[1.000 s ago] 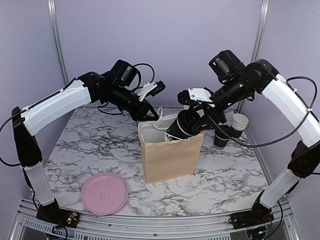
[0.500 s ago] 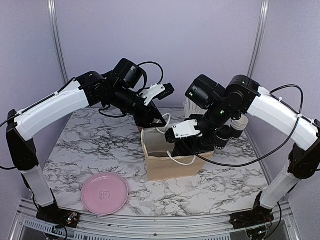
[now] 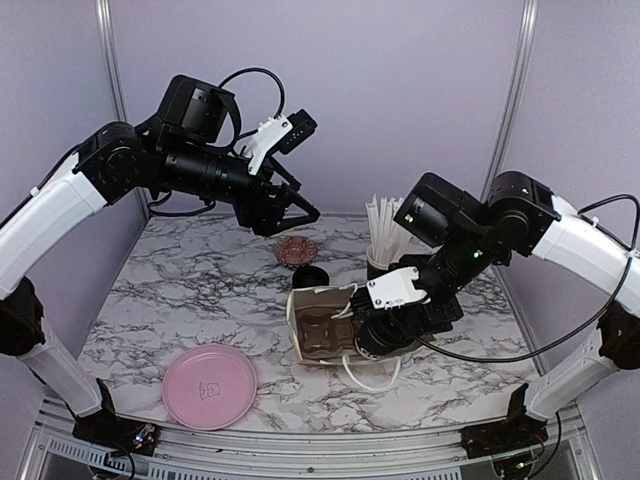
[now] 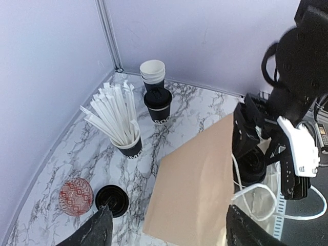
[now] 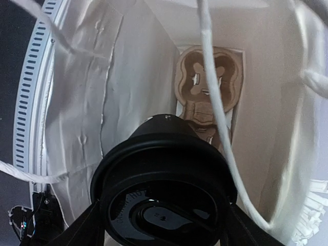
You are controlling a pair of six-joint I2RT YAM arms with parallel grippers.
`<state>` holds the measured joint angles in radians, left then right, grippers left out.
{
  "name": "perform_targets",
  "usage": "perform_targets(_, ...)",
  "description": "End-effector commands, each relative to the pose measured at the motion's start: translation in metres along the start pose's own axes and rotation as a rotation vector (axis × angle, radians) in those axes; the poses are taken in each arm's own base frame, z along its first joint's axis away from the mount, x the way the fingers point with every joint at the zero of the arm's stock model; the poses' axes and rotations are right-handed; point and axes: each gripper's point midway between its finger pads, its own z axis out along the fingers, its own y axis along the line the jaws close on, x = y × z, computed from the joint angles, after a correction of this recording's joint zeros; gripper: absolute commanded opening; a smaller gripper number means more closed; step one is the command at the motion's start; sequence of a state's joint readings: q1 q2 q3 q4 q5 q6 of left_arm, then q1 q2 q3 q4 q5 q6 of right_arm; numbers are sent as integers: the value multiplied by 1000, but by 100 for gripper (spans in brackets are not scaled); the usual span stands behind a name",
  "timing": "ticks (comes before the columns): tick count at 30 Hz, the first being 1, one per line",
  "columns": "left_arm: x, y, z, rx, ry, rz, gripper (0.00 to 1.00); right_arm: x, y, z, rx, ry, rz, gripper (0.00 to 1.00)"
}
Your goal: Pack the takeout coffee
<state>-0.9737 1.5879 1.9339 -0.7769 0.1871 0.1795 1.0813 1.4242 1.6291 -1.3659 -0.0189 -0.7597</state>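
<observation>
Pinching a lidded cup [image 5: 164,189] between the fingers of the right gripper [image 5: 163,230], lid toward the wrist and base first inside the paper bag [image 5: 102,102]. Straight ahead of the cup, deep at the bag's bottom: the pulp carrier [image 5: 207,92], both holes seemingly unfilled. Just to the right of the cup, running into the bag: a white cord handle [image 5: 207,51]. Bag itself leaning rather than upright.

Judged step: setting the first coffee down into the carrier. Next move: push on along the bag's length, aim the base at one hole, keep clear of the cord, seat the cup before letting go, and mind the slack, tilted bag.

Left gripper [image 4: 171,228] spread wide, holding nothing, raised well apart from the bag. Just ahead of its left finger: a loose lid [image 4: 111,200] beside a red patterned disc [image 4: 76,196]. Farther ahead: a straw cup [image 4: 125,143], then a second lidded cup [image 4: 158,105] still waiting on the table, touching a stack of open cups [image 4: 153,72].
</observation>
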Motion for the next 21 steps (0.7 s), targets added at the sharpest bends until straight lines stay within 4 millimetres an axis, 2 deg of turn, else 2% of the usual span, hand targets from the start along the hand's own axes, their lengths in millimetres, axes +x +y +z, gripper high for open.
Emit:
perform_targets(1,-3,22,-6,-106,-40,-19,77,6,24,12,-43,35,-50,41)
perform_targets(5,14,45,13,-130,-33,-71,78,14,26,19,4,92,-89,40)
perform_targets(9,45,69,44,-139,10,-138,79,17,20,20,92,120,-118,40)
perform_targets(14,80,89,79,-135,83,-189,78,15,18,23,145,122,-165,40)
perform_targets(17,98,96,99,-124,125,-209,78,16,10,27,205,129,-182,39)
perform_targets(21,112,91,121,-65,154,-232,78,16,0,31,289,111,-209,39)
